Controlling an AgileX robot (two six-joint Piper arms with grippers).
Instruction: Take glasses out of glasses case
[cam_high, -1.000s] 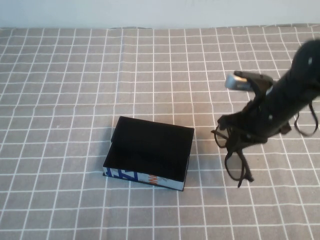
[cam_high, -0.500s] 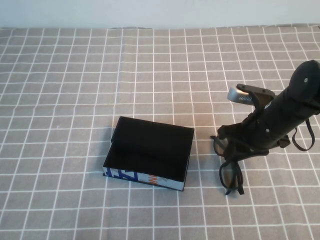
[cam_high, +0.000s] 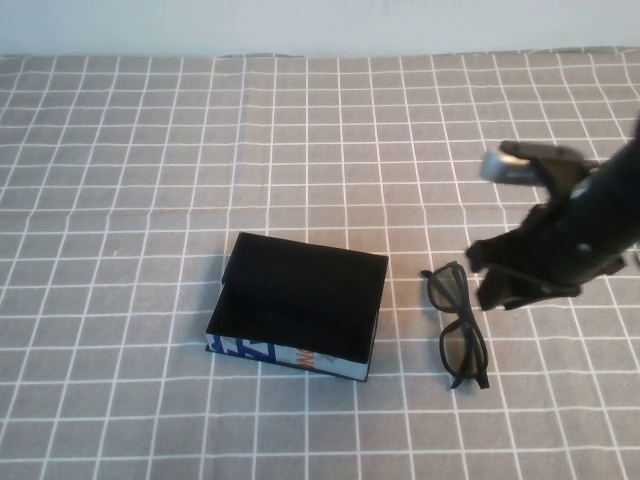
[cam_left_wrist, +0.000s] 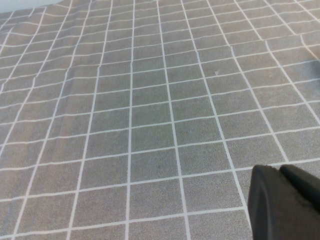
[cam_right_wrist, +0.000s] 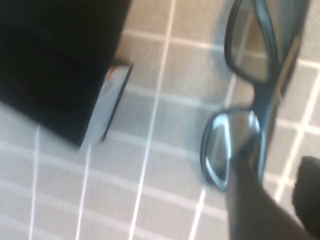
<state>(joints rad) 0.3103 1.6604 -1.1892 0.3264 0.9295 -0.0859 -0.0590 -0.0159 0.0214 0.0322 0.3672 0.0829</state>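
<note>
The glasses (cam_high: 458, 327) are lying folded on the cloth just to the right of the glasses case (cam_high: 298, 305), outside it and apart from it, their long axis running from the far side of the table toward the near edge with a slight slant to the right. The case is sitting open with its black inside up and its white printed side facing the near edge. Everything is resting on a grey tablecloth (cam_high: 150, 170) with a white grid, and a pale wall (cam_high: 300, 25) is running along the far edge. The right gripper (cam_high: 503, 275) is hovering just right of the glasses with its jaws parted and nothing between them. The left gripper (cam_left_wrist: 285, 202) is showing only in its own wrist view above bare cloth; it is closed.
</note>
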